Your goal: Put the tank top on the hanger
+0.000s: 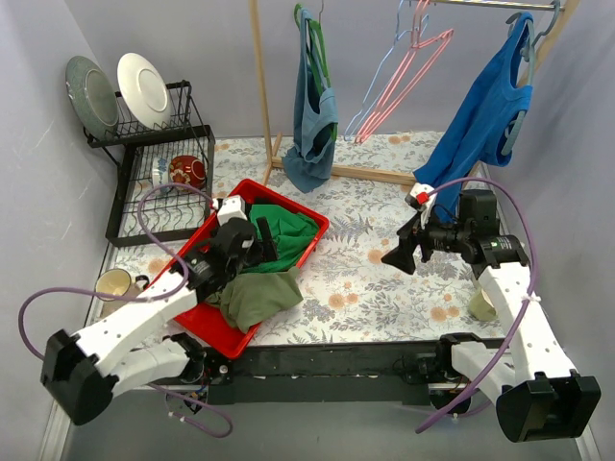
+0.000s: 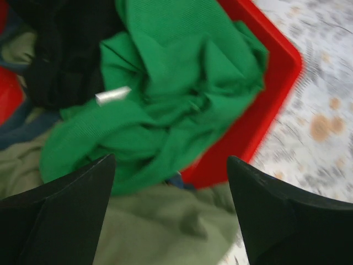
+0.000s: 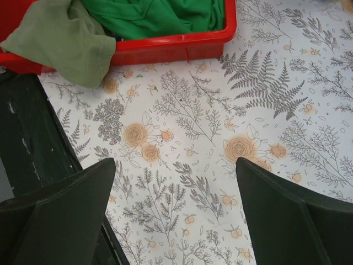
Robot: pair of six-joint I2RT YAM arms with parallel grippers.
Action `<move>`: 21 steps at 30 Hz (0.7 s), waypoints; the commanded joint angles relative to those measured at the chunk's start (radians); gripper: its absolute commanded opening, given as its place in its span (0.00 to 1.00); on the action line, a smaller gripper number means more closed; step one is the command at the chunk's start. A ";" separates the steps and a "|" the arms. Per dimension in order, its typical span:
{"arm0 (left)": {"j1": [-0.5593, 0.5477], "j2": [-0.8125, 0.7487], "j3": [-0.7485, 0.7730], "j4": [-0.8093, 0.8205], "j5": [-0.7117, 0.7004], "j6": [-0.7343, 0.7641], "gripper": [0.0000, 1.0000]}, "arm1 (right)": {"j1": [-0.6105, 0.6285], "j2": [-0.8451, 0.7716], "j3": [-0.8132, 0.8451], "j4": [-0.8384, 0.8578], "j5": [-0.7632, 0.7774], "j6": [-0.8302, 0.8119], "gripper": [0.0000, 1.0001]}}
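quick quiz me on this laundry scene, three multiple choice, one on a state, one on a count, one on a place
1. The left gripper is: A open above the tank top; B shut on it; C shut and empty.
2. Plates in the dish rack: A one; B two; C four.
3. The tank top lies: A in the dish rack; B in the left gripper; C in the red tray.
Answers: A, its jaws stand apart over the fabric; B, two stand upright; C, red walls surround it.
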 commanded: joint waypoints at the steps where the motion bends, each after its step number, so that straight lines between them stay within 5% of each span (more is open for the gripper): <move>1: 0.165 0.184 0.057 0.125 0.075 0.095 0.77 | 0.008 -0.011 -0.016 0.061 0.016 -0.018 0.98; 14: 0.235 0.490 0.255 0.183 0.049 0.110 0.56 | 0.012 -0.032 -0.068 0.090 0.021 -0.019 0.99; 17: 0.238 0.508 0.264 0.183 0.053 0.123 0.42 | 0.012 -0.038 -0.069 0.091 0.019 -0.019 0.98; 21: 0.241 0.501 0.281 0.179 0.076 0.139 0.00 | 0.012 -0.046 -0.069 0.087 0.019 -0.019 0.98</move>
